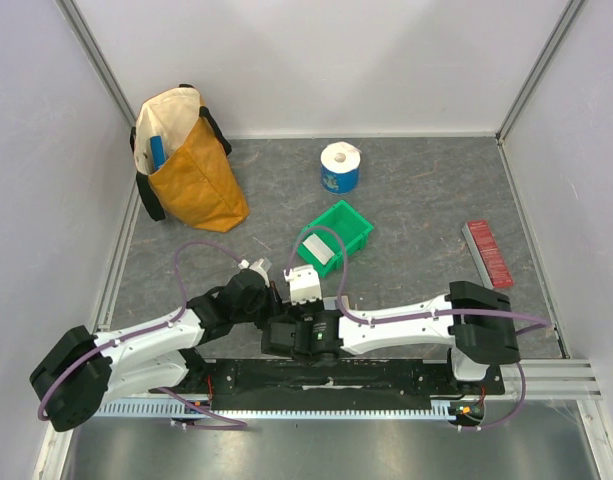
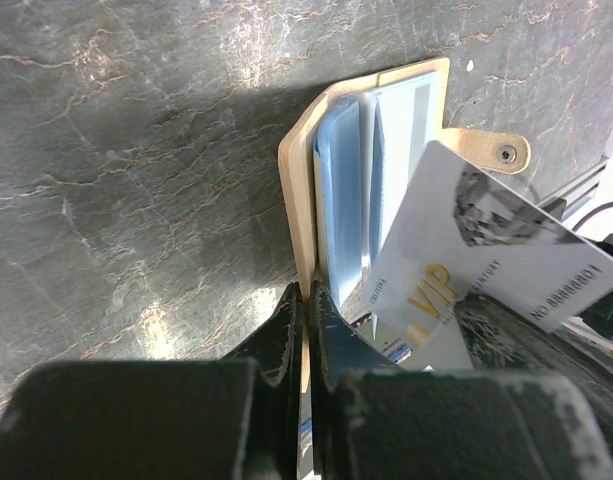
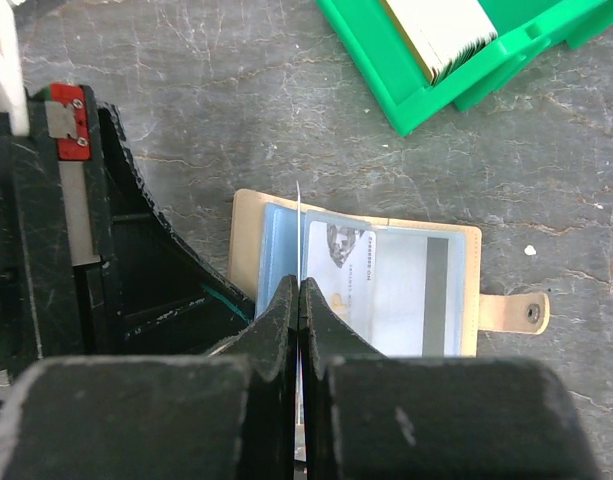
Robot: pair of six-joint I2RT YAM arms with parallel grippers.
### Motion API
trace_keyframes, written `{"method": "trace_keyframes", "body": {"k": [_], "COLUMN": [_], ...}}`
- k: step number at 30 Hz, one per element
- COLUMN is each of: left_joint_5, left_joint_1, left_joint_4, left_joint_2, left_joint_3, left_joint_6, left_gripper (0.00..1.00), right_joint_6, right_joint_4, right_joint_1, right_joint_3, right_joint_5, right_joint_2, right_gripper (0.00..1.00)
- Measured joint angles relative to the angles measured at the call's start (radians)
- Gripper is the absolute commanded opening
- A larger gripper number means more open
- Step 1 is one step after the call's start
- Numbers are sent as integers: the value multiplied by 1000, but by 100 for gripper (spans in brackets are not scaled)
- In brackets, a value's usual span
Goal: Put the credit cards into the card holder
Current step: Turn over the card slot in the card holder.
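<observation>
The card holder (image 2: 301, 190) is a tan folding wallet lying open on the grey table, its clear pockets facing up and its closing tab (image 2: 491, 150) sticking out. My left gripper (image 2: 306, 292) is shut on the tan edge of the card holder. My right gripper (image 3: 300, 282) is shut on a white VIP credit card (image 2: 486, 250), held tilted just over the pockets. In the right wrist view this card is a thin edge-on line (image 3: 299, 220) above the card holder (image 3: 248, 225). A card with a portrait (image 3: 351, 265) shows behind a clear pocket.
A green plastic bin (image 1: 358, 225) with a stack of pale cards (image 3: 441, 30) stands just beyond the grippers. A blue-wrapped paper roll (image 1: 339, 167) stands further back, a yellow bag (image 1: 191, 165) at the back left, and a red ridged strip (image 1: 489, 252) at the right.
</observation>
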Motion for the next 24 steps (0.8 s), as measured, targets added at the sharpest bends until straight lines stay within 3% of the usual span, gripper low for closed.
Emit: {"method": "trace_keyframes", "body": {"k": [9, 17, 24], "left_joint_5": [-6, -16, -23], "left_joint_1": [0, 0, 0], "left_joint_4": [0, 0, 6], "left_joint_2": [0, 12, 45], "left_joint_3": [-11, -15, -23], "left_joint_6": [0, 0, 0], "left_gripper": [2, 2, 2], "right_joint_6": [15, 44, -50], "right_joint_4": [-14, -5, 291], "right_joint_1": [-6, -64, -205], "right_joint_3": [-59, -225, -467], "right_joint_5": [3, -48, -323], "right_joint_2": [-84, -225, -470], "right_gripper": [0, 0, 0]}}
